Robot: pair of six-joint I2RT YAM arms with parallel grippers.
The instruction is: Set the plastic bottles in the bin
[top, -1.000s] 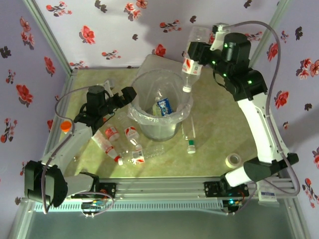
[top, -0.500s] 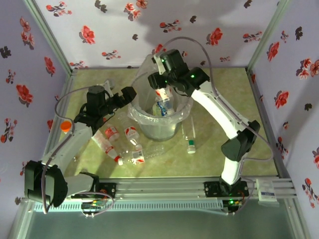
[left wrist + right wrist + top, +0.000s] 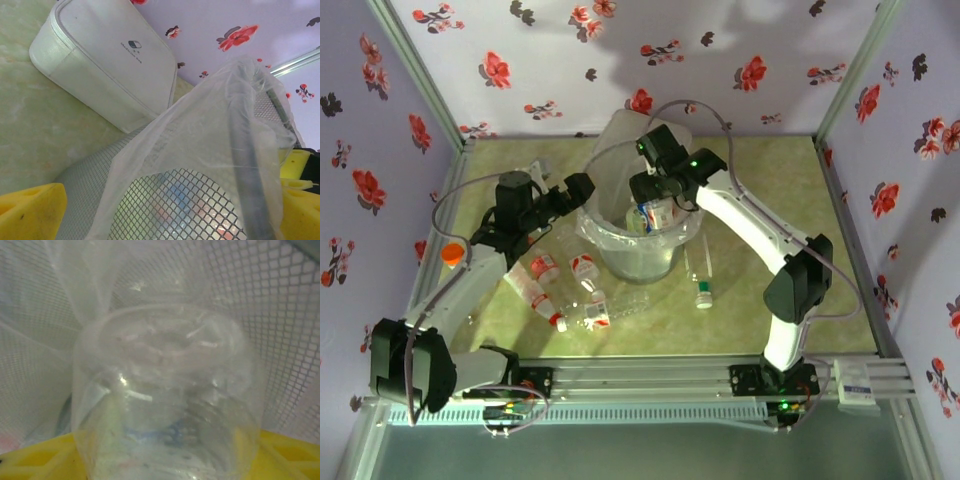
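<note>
Looking at frame centre, I see the right gripper (image 3: 655, 193), fingers letting go of a clear bottle (image 3: 165, 390), its long axis pointing down inside the bin (image 3: 620, 262); the left gripper (image 3: 578, 188) has its fingers spread.

Your arms were white links joined by black housings. The right arm (image 3: 750, 215) showed green lights near its wrist, and the left arm (image 3: 470, 280) carried a looping grey cable (image 3: 438, 208). Your fingers (image 3: 30, 212) were yellow blocks.
</note>
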